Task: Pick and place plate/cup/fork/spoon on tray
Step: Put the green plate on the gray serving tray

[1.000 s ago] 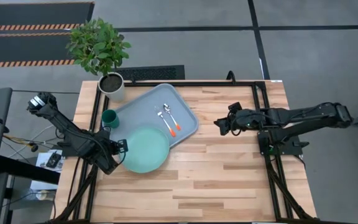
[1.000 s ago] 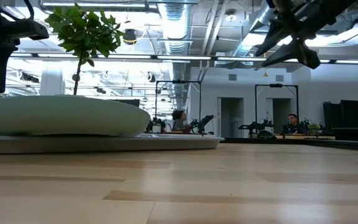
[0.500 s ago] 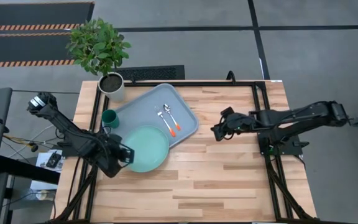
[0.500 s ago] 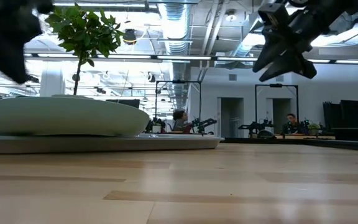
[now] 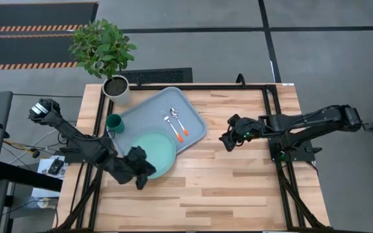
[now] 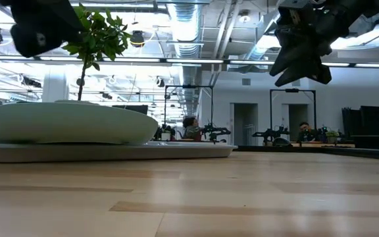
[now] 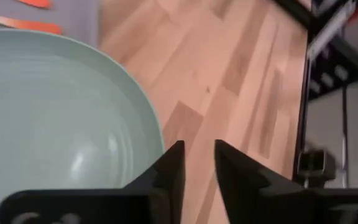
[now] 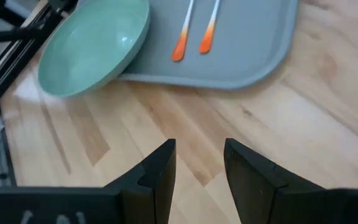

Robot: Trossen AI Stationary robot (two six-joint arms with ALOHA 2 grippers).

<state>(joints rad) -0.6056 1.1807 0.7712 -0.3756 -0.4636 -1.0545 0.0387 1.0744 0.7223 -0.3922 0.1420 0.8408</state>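
Pale wood planks make up the counter, which stands on a grey floor. From above, the tray lies at an angle on the counter's left half, with the plate resting partly on its near corner and partly out over the wood. The cup stands on the tray's left corner, near a white plant pot at the counter's far left corner. A fork and a spoon, both with orange handles, lie side by side on the tray. The left gripper hovers at the plate's near-left rim; the right gripper hangs over bare wood well to the right of the tray. At counter height, the plate sits on the tray, the plant's leaves rise behind it, and the right gripper hangs high above the wood. Past the left wrist, the jaws show a narrow gap and hold nothing, with the plate close alongside one finger. Past the right wrist, the jaws stand a little apart and empty above the wood, with the plate and tray beyond.
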